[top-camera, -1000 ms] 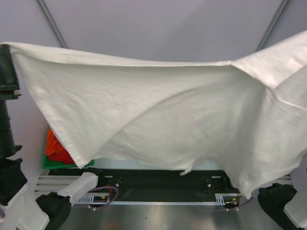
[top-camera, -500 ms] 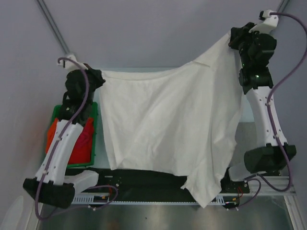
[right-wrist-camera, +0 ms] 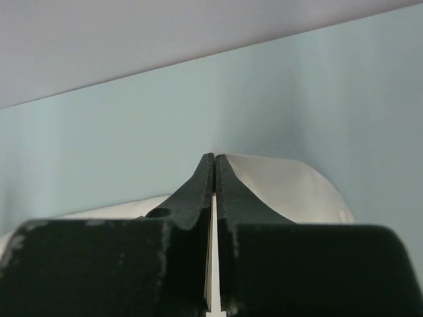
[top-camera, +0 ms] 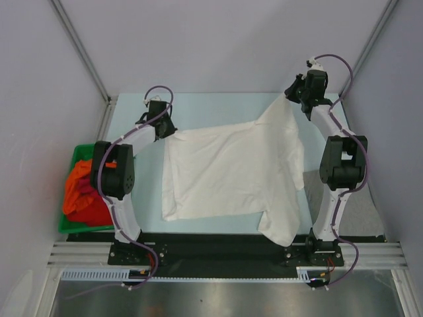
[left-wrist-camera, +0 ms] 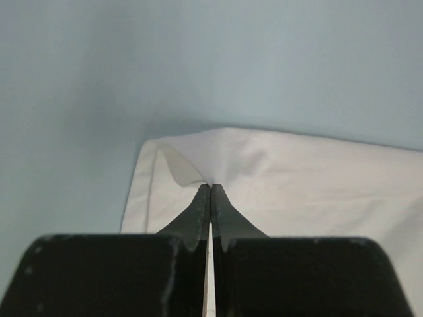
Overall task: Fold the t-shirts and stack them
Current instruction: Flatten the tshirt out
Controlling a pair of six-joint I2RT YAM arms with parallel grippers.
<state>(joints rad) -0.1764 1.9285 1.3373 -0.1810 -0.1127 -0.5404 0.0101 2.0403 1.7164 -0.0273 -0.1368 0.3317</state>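
Note:
The white t-shirt (top-camera: 231,168) lies spread over the pale blue table, its near right part hanging over the front edge. My left gripper (top-camera: 169,131) is shut on the shirt's far left corner, low at the table; the left wrist view shows the fabric (left-wrist-camera: 297,178) pinched at the fingertips (left-wrist-camera: 211,188). My right gripper (top-camera: 291,96) is shut on the far right corner, held slightly higher; the cloth (right-wrist-camera: 284,188) shows at its tips (right-wrist-camera: 215,158). The orange and dark red shirts (top-camera: 82,191) lie in the bin. The grey shirt lies at the right end of the table, partly behind my right arm.
A green plastic bin (top-camera: 74,158) stands at the left edge of the table. Grey walls enclose the back and sides. A black rail (top-camera: 218,247) runs along the near edge by the arm bases.
Both arms have swung down and away from the camera, carrying the white shirt from held up high to laid out over the table. Both grippers stay shut on its corners.

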